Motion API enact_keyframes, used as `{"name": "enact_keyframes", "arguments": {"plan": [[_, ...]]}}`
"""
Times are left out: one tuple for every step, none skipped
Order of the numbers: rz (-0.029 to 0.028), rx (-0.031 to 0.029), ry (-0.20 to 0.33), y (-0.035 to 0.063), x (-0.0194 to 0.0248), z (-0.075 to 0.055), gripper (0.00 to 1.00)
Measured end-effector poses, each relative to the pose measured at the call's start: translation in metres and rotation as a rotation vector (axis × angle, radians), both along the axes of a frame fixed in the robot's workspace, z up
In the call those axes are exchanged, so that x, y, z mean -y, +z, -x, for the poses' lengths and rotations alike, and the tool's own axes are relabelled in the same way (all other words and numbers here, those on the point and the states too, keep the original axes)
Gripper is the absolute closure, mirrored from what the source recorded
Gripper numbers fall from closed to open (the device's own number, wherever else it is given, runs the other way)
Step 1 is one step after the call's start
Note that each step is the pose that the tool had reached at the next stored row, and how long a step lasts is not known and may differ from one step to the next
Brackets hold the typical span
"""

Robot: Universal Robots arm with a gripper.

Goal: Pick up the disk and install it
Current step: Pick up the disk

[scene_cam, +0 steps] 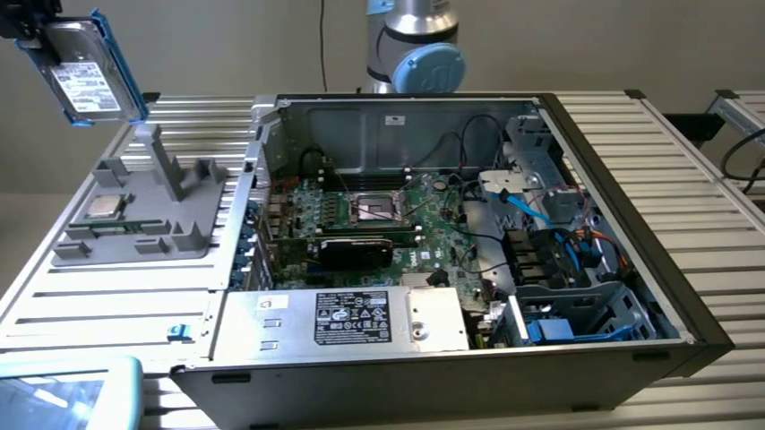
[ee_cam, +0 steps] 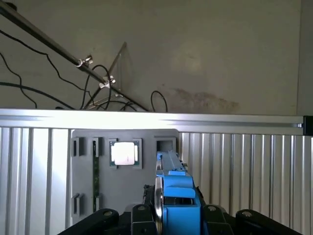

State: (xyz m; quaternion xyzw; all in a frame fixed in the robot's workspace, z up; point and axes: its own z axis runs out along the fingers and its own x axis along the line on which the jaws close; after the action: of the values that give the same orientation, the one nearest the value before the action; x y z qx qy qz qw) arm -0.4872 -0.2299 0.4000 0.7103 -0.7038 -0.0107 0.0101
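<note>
Disk [scene_cam: 90,76]: silver drive with a white label, framed in a bright blue plastic bracket. It sits in the upper left of the exterior frame, held in the air clear of the bench [scene_cam: 107,296], tilted, label side toward the camera.

Gripper [scene_cam: 27,20]: black, at the extreme upper left corner of the exterior frame, pinching the disk by its upper end. In the wrist view the fingers [ee_cam: 211,215] close on either side of the blue bracket, with the disk seen edge-on.

Fixture [scene_cam: 143,210]: grey moulded holder on the slatted metal bench, left of centre, below the disk in the frame. It carries a square silver processor chip [scene_cam: 106,206] and a narrow green board beside it.

Computer case [scene_cam: 669,260]: open, lying on the bench, from centre to right of the frame.
- Motherboard [scene_cam: 382,210]: green, mid-frame, inside the case.
- Power supply box [scene_cam: 358,318]: silver with a black label, lower centre.
- Cables [scene_cam: 532,210]: blue, right-hand interior.

Arm [scene_cam: 413,49]: grey column with a blue joint cap, top centre, behind the case.
</note>
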Motion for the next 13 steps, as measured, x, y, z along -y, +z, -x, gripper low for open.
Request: {"name": "enact_keyframes", "arguments": {"plan": [[0.0,0.0003,0.0,0.0045,0.0,0.0,0.63],[0.0,0.0003,0.0,0.0089,0.0,0.0,0.63],[0.0,0.0003,0.0,0.0139,0.0001,-0.001,0.63],[0.0,0.0002,0.0,0.0184,0.0001,-0.002,0.63],[0.0,0.0002,0.0,0.0229,0.0001,-0.003,0.63],[0.0,0.0003,0.0,0.0272,0.0001,-0.004,0.63],[0.0,0.0003,0.001,0.0307,0.0001,-0.005,0.63],[-0.0002,0.0002,0.001,0.0338,0.0002,-0.007,0.63],[-0.0011,0.0003,0.001,0.0362,0.0006,-0.009,0.63],[-0.0032,0.0005,0.001,0.0381,0.0012,-0.012,0.63],[-0.0053,0.0005,0.001,0.0401,0.0018,-0.014,0.63],[-0.0076,0.0004,0.001,0.0424,0.0024,-0.016,0.63],[-0.0097,0.0001,0.001,0.0446,0.0031,-0.019,0.63]]}}
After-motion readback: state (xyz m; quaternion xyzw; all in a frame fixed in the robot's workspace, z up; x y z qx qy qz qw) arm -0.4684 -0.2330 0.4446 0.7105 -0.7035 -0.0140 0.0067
